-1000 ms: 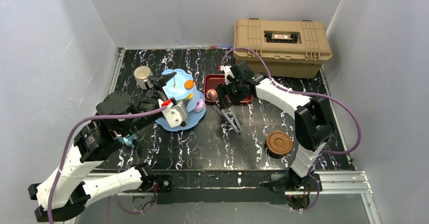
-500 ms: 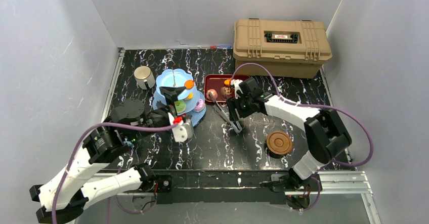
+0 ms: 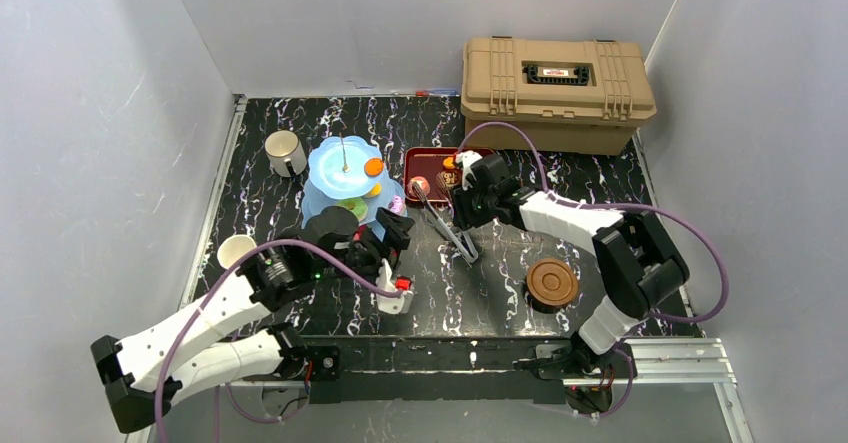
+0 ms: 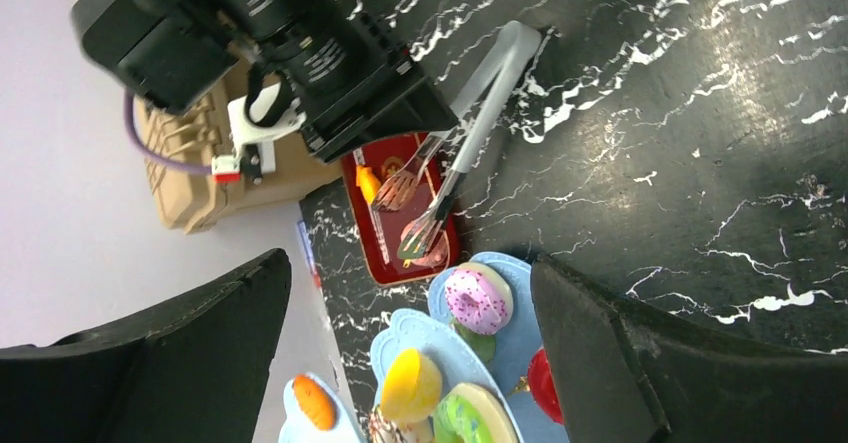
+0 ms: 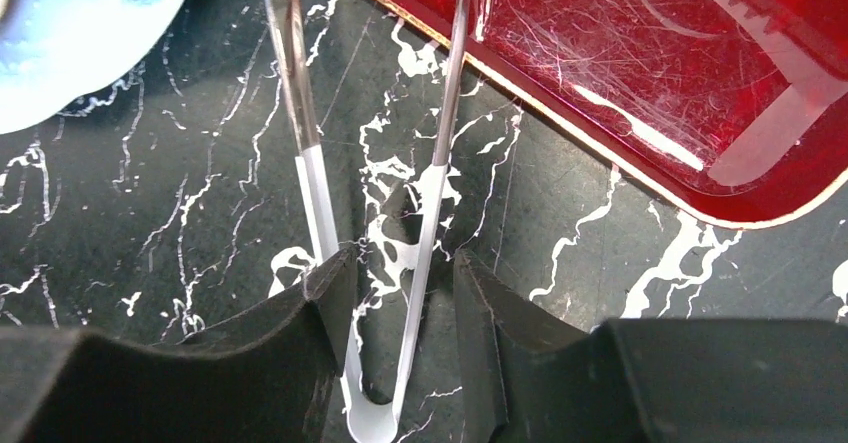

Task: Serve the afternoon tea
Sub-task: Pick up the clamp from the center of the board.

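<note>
The light blue three-tier stand stands left of centre with small donuts and cakes on its tiers. The left wrist view shows a pink donut, a yellow cake and a green donut on it. My left gripper hangs just right of the stand's front, open and empty, as the left wrist view shows. My right gripper is low over the metal tongs. Its fingers straddle the tongs near their bend, and they do not clamp them. A silvery-beige cup and a white cup stand on the left. Brown saucers sit at the front right.
A dark red tray with a small cake lies right of the stand; it also shows in the right wrist view. The tongs' tips rest on it. A tan plastic case stands at the back right. White walls close in three sides.
My left arm has swung from over the stand down to the front right, uncovering the white cup. My right gripper has moved from the tray down along the tongs. The tongs have not moved.
</note>
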### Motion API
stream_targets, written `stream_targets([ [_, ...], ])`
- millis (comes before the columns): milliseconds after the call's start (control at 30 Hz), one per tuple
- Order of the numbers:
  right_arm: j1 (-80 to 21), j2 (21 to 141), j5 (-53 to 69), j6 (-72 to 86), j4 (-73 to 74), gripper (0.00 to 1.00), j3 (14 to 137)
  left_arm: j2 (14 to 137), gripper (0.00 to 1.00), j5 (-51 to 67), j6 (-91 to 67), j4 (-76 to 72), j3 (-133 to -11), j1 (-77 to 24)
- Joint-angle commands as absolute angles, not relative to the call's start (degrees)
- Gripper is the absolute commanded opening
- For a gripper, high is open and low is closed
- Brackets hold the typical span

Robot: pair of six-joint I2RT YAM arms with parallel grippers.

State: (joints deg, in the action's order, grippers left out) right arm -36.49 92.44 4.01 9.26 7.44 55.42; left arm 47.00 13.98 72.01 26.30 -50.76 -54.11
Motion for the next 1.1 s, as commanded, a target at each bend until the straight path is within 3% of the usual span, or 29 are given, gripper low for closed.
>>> stream_targets([
  [0, -36.56, 94.62, 2.44, 9.36, 2.92, 0.47, 54.79, 48.64, 0.87, 17.91, 78.40, 21.28, -48.43, -53.84],
  [133, -36.62, 96.04, 1.94, 8.30, 0.66, 0.43, 53.61, 50.18, 0.87, 18.44, 80.60, 18.00, -46.01, -53.87],
  [200, -36.65, 96.82, 2.19, 7.58, 0.53, 0.32, 53.36, 50.84, 0.88, 18.77, 82.44, 15.72, -44.24, -53.88],
  [267, -36.65, 97.56, 2.52, 7.11, -0.26, 0.14, 53.05, 51.62, 0.88, 18.98, 84.22, 12.29, -41.45, -53.88],
  [367, -36.74, 97.09, 3.87, 6.85, -2.44, 0.02, 51.51, 53.17, 0.88, 18.62, 86.03, 7.31, -38.55, -53.96],
  [567, -36.83, 90.13, 4.14, 6.84, 4.74, 0.01, 52.30, 55.35, 0.92, 16.79, 87.36, -1.90, -36.20, -54.58],
  [833, -36.91, 84.31, 9.59, 10.83, 35.39, 0.01, 67.87, 58.52, 0.91, 17.60, 96.75, -4.04, -38.17, -57.62],
  [1067, -36.91, 79.34, 11.56, 13.75, 50.47, 0.03, 76.24, 61.74, 0.88, 16.62, 104.13, -4.26, -39.66, -59.77],
])
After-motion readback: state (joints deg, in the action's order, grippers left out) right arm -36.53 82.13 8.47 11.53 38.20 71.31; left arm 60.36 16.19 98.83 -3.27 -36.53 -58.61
